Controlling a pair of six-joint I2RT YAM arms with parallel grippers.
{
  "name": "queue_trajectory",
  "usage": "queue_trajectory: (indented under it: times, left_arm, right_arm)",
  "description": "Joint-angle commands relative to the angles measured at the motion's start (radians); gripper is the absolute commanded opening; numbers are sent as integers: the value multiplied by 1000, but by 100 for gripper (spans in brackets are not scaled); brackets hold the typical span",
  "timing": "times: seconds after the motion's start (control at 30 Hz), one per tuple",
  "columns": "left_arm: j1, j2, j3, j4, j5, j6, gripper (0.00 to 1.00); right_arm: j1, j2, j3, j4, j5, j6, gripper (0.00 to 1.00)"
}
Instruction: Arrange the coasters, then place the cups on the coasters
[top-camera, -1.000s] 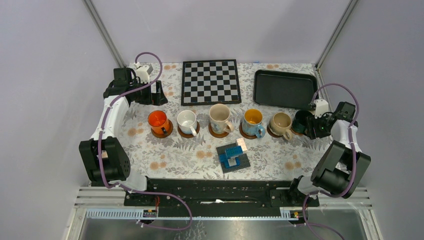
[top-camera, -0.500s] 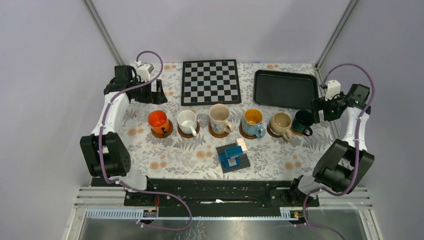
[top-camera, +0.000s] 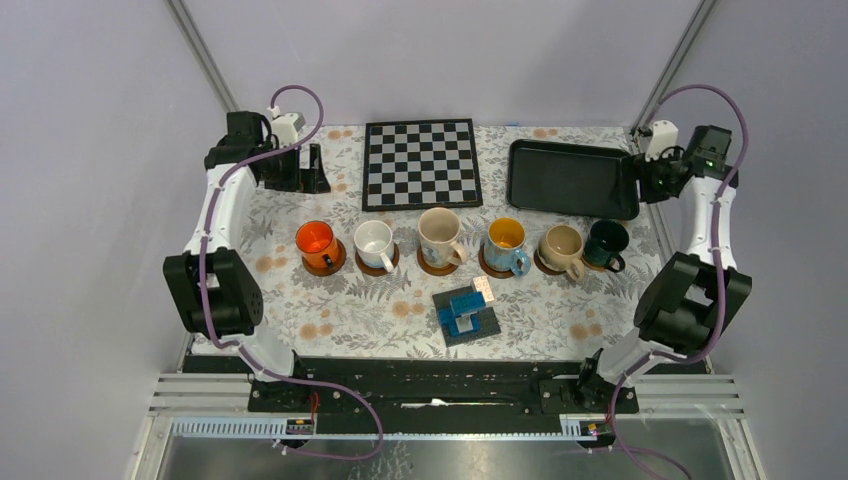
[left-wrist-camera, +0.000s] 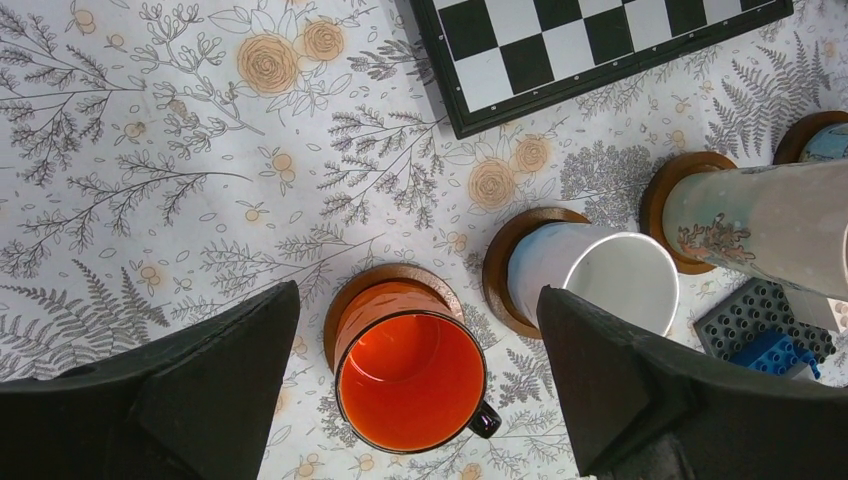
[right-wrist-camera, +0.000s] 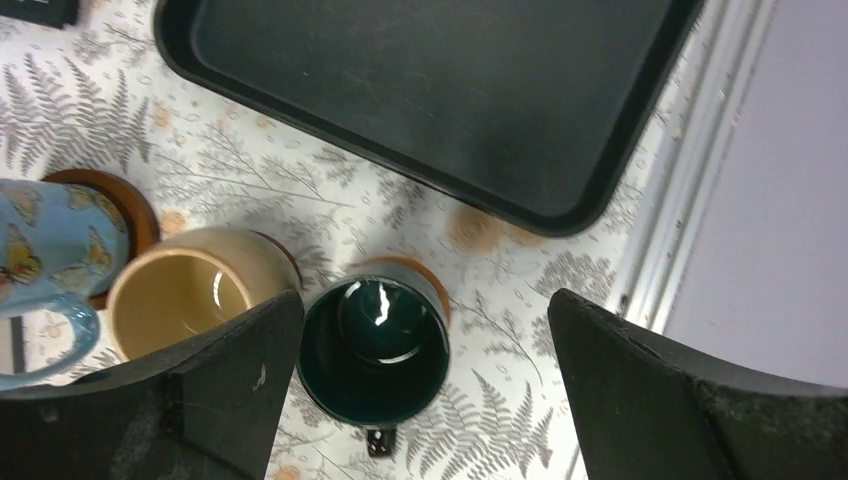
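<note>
Cups (top-camera: 440, 236) on coasters (left-wrist-camera: 380, 274); left claw (left-wrist-camera: 420, 295), right claw (right-wrist-camera: 425, 297) aloft, agape.

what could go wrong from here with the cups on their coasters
The dark green cup may sit off-centre on its coaster, so it could rock. It stands close to the beige cup, and the open right fingers hang over the tray behind them; a low sweep could clip one.

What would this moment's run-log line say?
cups: six ceramic mugs each on round brown wooden coasters | left gripper: open, empty, near orange mug | right gripper: open, empty, near dark green mug
</note>
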Motion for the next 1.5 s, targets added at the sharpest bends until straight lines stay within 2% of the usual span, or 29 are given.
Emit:
queue_trajectory:
  times: [0.0, 0.33, 0.53, 0.77, 1.1, 1.47]
  left_arm:
    - [-3, 0, 56, -13, -21, 20, 99]
    - [-4, 27, 86, -7, -17, 25, 99]
    - [-3, 26, 65, 11, -21, 11, 99]
    - [-4, 17, 33, 49, -13, -19, 99]
    - [-6, 118, 102, 90, 10, -75, 99]
    - [-10, 131, 90, 120, 9, -94, 99]
  right_arm:
    - [72, 33, 70, -9, -17, 83, 100]
    - [278, 114, 91, 89, 50, 226, 99]
    - [375, 148, 80, 130, 83, 257, 98]
    - [463, 265, 122, 208, 182, 345, 89]
    - [566, 449, 263, 241, 204, 396, 81]
    - [603, 566, 294, 241, 236, 390, 80]
